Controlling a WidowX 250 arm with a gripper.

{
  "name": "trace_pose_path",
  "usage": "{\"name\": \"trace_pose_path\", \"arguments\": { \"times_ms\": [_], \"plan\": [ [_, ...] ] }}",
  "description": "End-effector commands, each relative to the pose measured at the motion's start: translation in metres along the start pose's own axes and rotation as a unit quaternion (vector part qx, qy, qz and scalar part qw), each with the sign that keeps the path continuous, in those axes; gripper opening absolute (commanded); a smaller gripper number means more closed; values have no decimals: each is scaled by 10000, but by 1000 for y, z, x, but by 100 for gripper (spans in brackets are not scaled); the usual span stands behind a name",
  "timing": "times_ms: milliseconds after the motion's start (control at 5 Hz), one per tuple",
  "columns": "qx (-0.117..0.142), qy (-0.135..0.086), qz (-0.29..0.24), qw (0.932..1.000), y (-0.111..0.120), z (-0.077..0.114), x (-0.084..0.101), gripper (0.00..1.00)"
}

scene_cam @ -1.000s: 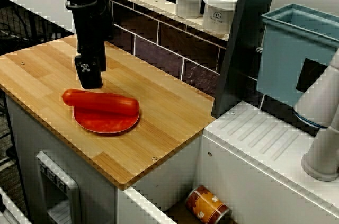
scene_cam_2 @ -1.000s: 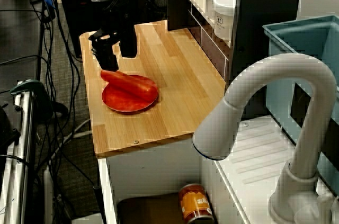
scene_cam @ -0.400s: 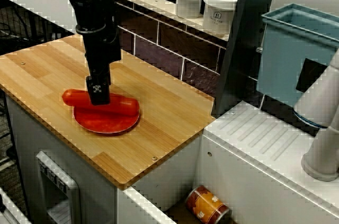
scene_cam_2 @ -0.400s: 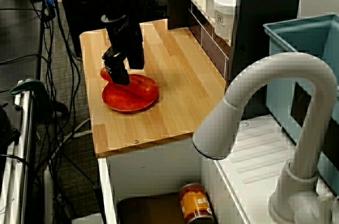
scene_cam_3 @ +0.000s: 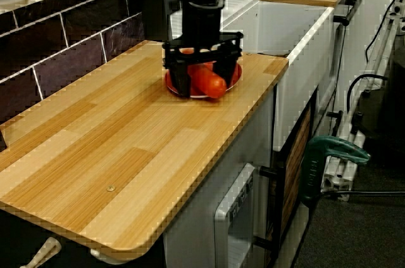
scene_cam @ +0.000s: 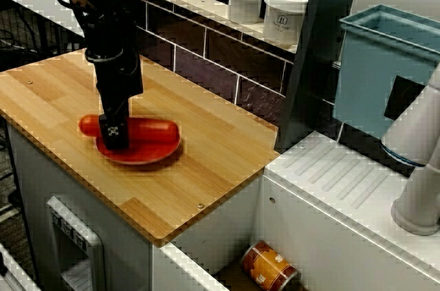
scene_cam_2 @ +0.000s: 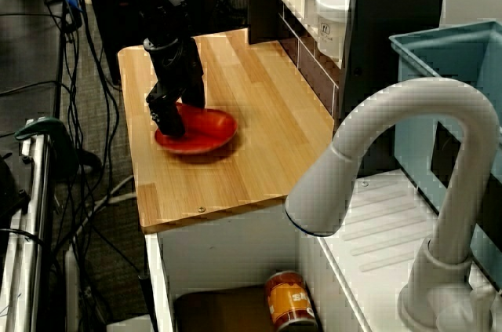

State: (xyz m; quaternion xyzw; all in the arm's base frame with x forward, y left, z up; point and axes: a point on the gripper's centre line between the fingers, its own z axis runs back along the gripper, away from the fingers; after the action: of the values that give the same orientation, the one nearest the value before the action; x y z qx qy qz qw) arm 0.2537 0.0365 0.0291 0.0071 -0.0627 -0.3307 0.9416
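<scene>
View across the counter, claw: the black claw (scene_cam: 115, 134) points straight down onto the red plate (scene_cam: 148, 157). One finger stands in front of the long red piece (scene_cam: 152, 129) near its left end.
View across the counter, long red piece: it lies lengthwise across the plate, on the wooden counter (scene_cam: 206, 160). Its left tip juts past the finger.
View across the counter, surroundings: two white jars (scene_cam: 245, 0) stand on the shelf behind. A blue bin (scene_cam: 385, 64) and a white faucet (scene_cam: 419, 133) are to the right, and a can (scene_cam: 269, 265) lies below the counter edge.
View from behind the faucet, claw: the claw (scene_cam_2: 167, 116) is down at the plate's (scene_cam_2: 200, 144) far-left rim. It hides the left part of the long red piece (scene_cam_2: 208, 122).
View from behind the faucet, surroundings: the faucet (scene_cam_2: 408, 112) fills the foreground and the can (scene_cam_2: 289, 300) lies below.
View along the counter, claw: the claw (scene_cam_3: 204, 85) has its fingers (scene_cam_3: 180, 75) spread apart, one on each side of the long red piece (scene_cam_3: 212, 84). Whether the pads touch the piece cannot be told.
View along the counter, long red piece: it lies between the fingers, on the plate (scene_cam_3: 197, 95), with its rounded end toward the camera.
View along the counter, surroundings: the plate is near the far end of the counter (scene_cam_3: 126, 154). A green clamp (scene_cam_3: 332, 154) sits lower right.
</scene>
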Motion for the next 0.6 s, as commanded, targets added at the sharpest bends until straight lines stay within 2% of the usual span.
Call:
{"name": "trace_pose_path", "arguments": {
  "times_ms": [0,400],
  "plan": [
    [66,-56,-19,10000,1,1,-1,0],
    [-149,-174,166,9996,21,27,1,0]
  ]
}}
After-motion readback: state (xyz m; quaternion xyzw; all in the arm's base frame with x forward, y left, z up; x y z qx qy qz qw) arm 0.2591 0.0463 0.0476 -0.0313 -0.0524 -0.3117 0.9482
